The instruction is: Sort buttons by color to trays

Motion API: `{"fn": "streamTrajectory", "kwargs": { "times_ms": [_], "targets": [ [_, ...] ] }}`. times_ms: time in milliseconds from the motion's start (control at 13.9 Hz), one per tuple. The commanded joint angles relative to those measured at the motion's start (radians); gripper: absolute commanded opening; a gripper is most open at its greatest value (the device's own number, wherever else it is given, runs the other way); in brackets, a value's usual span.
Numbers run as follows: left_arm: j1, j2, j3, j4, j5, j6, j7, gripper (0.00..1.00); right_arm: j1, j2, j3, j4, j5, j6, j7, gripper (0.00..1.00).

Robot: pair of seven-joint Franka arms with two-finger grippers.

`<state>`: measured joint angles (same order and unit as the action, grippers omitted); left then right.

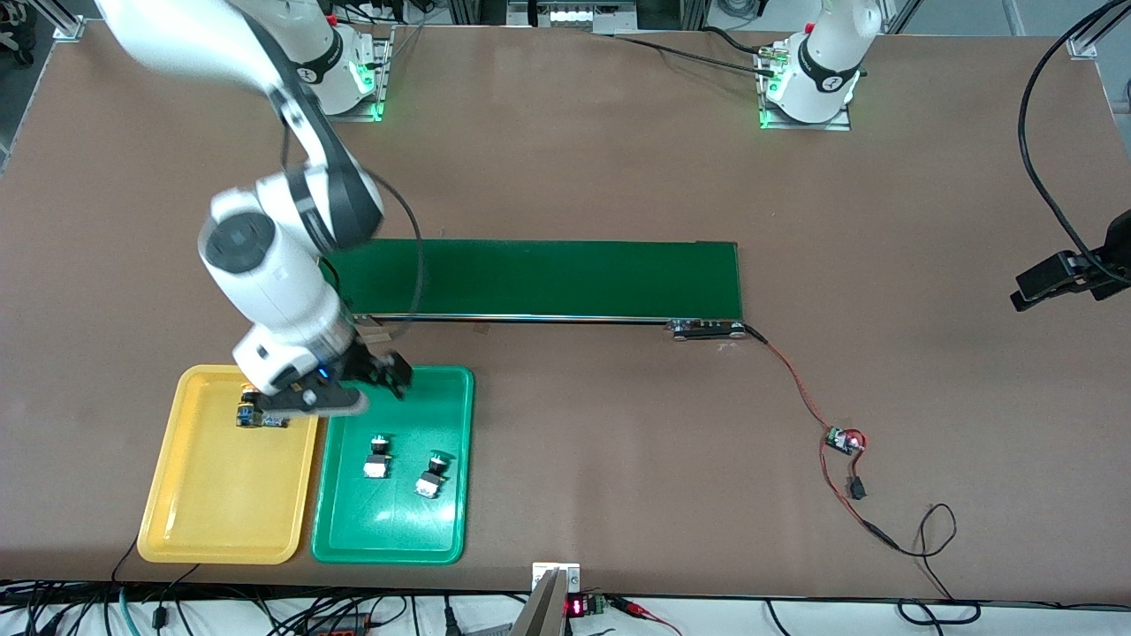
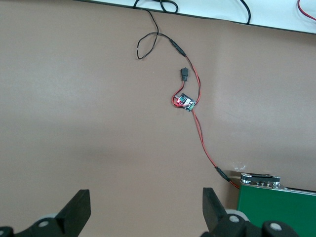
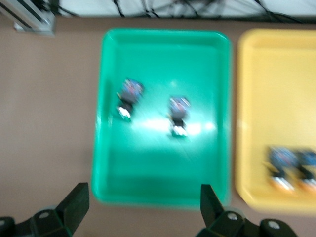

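Observation:
Two green-capped buttons (image 1: 377,459) (image 1: 431,477) lie in the green tray (image 1: 389,526); the right wrist view shows them as one button (image 3: 129,98) beside another (image 3: 178,114) in that green tray (image 3: 163,163). In the yellow tray (image 1: 221,503) two yellow-capped buttons (image 1: 256,413) lie side by side at the end toward the conveyor, partly hidden by the right hand. They show at the edge of the yellow tray (image 3: 276,89) as button (image 3: 281,169) and button (image 3: 308,170). My right gripper (image 1: 353,389) (image 3: 143,205) hangs open and empty over the green tray's conveyor-side rim. My left gripper (image 2: 146,207) waits open over bare table.
A long dark-green conveyor belt (image 1: 539,278) (image 2: 276,205) lies across the middle of the table, farther from the front camera than the trays. Red wires run from its end to a small circuit board (image 1: 844,439) (image 2: 185,102). My left gripper (image 1: 1065,274) juts in at the front view's edge.

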<state>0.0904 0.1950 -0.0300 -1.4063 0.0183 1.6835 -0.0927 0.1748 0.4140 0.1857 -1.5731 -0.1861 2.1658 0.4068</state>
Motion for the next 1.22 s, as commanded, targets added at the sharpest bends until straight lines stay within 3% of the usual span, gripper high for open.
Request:
{"fn": "streamTrajectory", "kwargs": {
  "times_ms": [0,72,288,504,648,1153],
  "targets": [
    [-0.003,-0.006,-0.010,0.004,-0.026,-0.002,0.013,1.00,-0.061,-0.194,-0.002,-0.130,0.010,-0.172,-0.032,1.00],
    [-0.003,-0.008,-0.011,0.004,-0.026,-0.004,0.011,1.00,-0.083,-0.245,-0.002,-0.130,0.019,-0.266,-0.075,1.00],
    [-0.003,-0.012,-0.011,-0.002,-0.055,-0.008,0.019,1.00,-0.229,-0.386,-0.002,-0.130,0.172,-0.470,-0.111,1.00],
    [-0.009,-0.019,-0.043,0.000,-0.041,-0.071,0.046,1.00,-0.297,-0.489,-0.008,-0.128,0.175,-0.573,-0.225,1.00],
    [-0.009,-0.035,-0.050,-0.002,-0.041,-0.122,0.059,1.00,-0.317,-0.498,-0.011,-0.125,0.172,-0.574,-0.230,1.00],
    [0.005,-0.039,-0.045,-0.002,-0.037,-0.085,0.060,1.00,-0.310,-0.486,-0.014,-0.102,0.183,-0.638,-0.212,1.00]
  ]
}}
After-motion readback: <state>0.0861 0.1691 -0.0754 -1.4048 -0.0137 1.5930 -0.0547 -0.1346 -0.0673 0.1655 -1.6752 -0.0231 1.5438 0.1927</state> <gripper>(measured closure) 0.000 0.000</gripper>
